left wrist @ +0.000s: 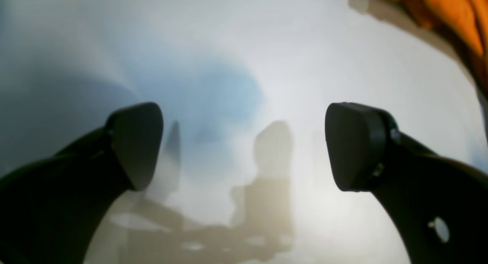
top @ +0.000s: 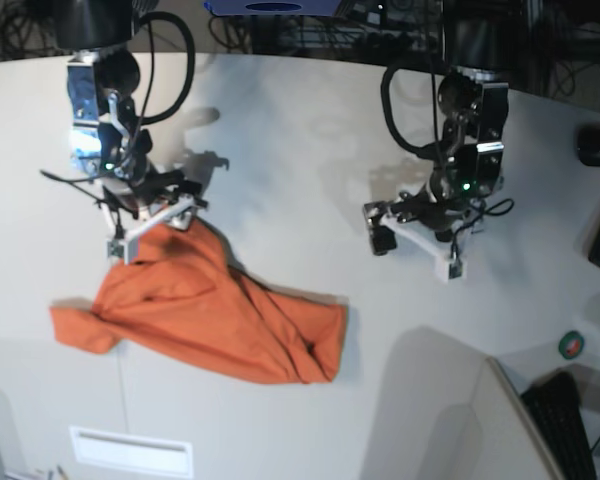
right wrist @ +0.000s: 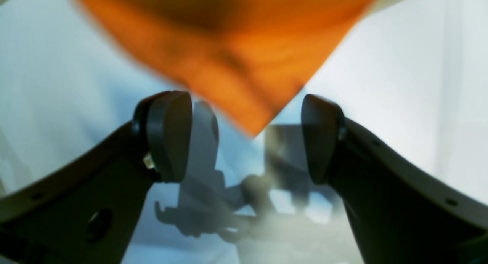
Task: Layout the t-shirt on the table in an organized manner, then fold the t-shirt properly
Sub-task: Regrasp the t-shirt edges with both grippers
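Observation:
The orange t-shirt [top: 210,315] lies crumpled and bunched on the white table [top: 280,150], left of centre. My right gripper [top: 152,228] is at the shirt's far upper corner. In the right wrist view it [right wrist: 246,138] is open, and a pointed corner of the shirt [right wrist: 236,66] reaches in between the fingers without being pinched. My left gripper [top: 415,250] is open and empty over bare table, well to the right of the shirt. In the left wrist view it [left wrist: 244,146] is wide open, and a bit of shirt [left wrist: 450,12] shows at the top right corner.
A dark object [top: 598,145], a green round item [top: 572,346] and a keyboard [top: 570,425] lie at the far right. A partition edge [top: 495,375] rises at the front right. Cables hang along the back edge.

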Robot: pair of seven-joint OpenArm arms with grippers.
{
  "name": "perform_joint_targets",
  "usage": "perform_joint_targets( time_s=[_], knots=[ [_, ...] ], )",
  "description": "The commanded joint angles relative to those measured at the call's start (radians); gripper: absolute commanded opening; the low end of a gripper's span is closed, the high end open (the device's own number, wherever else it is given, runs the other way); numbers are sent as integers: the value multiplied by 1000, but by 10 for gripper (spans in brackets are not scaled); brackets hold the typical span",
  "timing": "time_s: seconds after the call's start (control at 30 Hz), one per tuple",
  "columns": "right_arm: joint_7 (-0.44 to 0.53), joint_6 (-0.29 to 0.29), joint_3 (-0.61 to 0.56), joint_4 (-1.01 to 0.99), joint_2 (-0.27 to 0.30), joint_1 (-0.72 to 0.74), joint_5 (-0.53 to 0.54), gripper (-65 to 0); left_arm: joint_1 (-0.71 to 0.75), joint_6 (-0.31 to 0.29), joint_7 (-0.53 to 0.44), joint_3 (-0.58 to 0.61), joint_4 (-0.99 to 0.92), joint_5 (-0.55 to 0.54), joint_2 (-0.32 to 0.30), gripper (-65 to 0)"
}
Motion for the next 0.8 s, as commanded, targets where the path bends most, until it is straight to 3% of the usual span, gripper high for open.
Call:
perform_joint_targets(
  time_s=[0.0, 0.23, 0.37, 0.47, 0.6, 0.67, 0.73, 0.77],
  knots=[
    [8, 6, -3, -5, -7, 20, 9, -224, -58, -2, -23, 21, -15, -2, 5, 0],
    [6, 4, -4, -130, -20, 57, 9, -227, -339, -2, -28, 97, -322, 8, 80, 0],
    [6, 4, -4, -138, -24, 54, 9, -234, -448, -2, -172, 219, -503, 8, 89, 0],
    [6, 4, -6, -140, -24, 53, 9, -315, -514, -2, -278, 311, -670, -2, 95, 0],
    [6, 4, -6, -152, -21, 53, 9, -444, -558, -2, -336, 331, -798, -2, 131, -21],
    [6, 4, 2, -152, -20, 53, 9, -533, -555, -2, -336, 331, -790, -2, 134, -146],
    [6, 4, 3, -150, -20, 51, 10, -650, -546, -2, -333, 324, -765, -2, 138, -390],
    [6, 4, 3, -149, -18, 51, 10, -650, -538, -2, -332, 324, -748, -2, 134, -523]
  ],
)
